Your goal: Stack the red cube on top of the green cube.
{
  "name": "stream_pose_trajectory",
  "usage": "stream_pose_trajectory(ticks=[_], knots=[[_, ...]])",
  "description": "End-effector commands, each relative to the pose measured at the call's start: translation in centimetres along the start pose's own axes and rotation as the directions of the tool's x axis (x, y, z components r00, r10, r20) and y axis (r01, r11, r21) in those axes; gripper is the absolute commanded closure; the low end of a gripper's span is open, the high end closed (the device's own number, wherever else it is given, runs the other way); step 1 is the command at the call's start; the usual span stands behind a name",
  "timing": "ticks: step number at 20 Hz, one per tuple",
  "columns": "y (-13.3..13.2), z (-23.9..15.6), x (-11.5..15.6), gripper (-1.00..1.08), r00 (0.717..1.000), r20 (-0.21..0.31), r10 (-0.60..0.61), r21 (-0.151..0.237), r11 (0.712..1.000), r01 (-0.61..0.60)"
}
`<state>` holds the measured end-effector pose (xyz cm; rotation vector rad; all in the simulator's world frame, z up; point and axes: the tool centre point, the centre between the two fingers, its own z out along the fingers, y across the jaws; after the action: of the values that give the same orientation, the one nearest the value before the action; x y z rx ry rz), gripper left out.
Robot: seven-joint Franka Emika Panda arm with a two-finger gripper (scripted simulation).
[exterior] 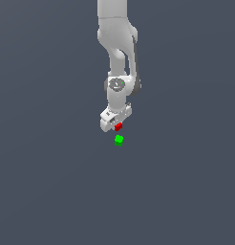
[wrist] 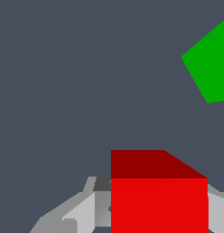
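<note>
A flat, dark slate-grey ground fills everything around me. My gripper (exterior: 116, 125) is closed on the red cube (exterior: 118, 127), a tiny plain bright block pinched between my fingers (wrist: 82, 211). The green cube (exterior: 119, 139), equally small and plain-faced, sits apart just at six o'clock of it in the exterior view.

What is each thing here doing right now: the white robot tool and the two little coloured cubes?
White robot tool: shut on the small red cube.
Small red cube: held between the tool's fingers, not yet on the green one.
Small green cube: sitting free, untouched, nothing on top.
</note>
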<state>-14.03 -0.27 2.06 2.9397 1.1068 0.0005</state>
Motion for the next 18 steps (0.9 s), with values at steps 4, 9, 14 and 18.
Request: stream_pose_trajectory(ticks=[4, 9, 14, 18], knots=[[0.0, 0.0, 0.0, 1.08, 1.0, 0.0, 0.0, 0.0, 1.0, 0.0], [0.0, -0.6, 0.0, 1.08, 1.0, 0.0, 0.0, 0.0, 1.0, 0.0], [0.0, -2.3, -0.1, 1.08, 1.0, 0.0, 0.0, 0.0, 1.0, 0.0], [-0.1, -4.5, -0.1, 1.08, 1.0, 0.001, -0.001, -0.001, 1.0, 0.001]])
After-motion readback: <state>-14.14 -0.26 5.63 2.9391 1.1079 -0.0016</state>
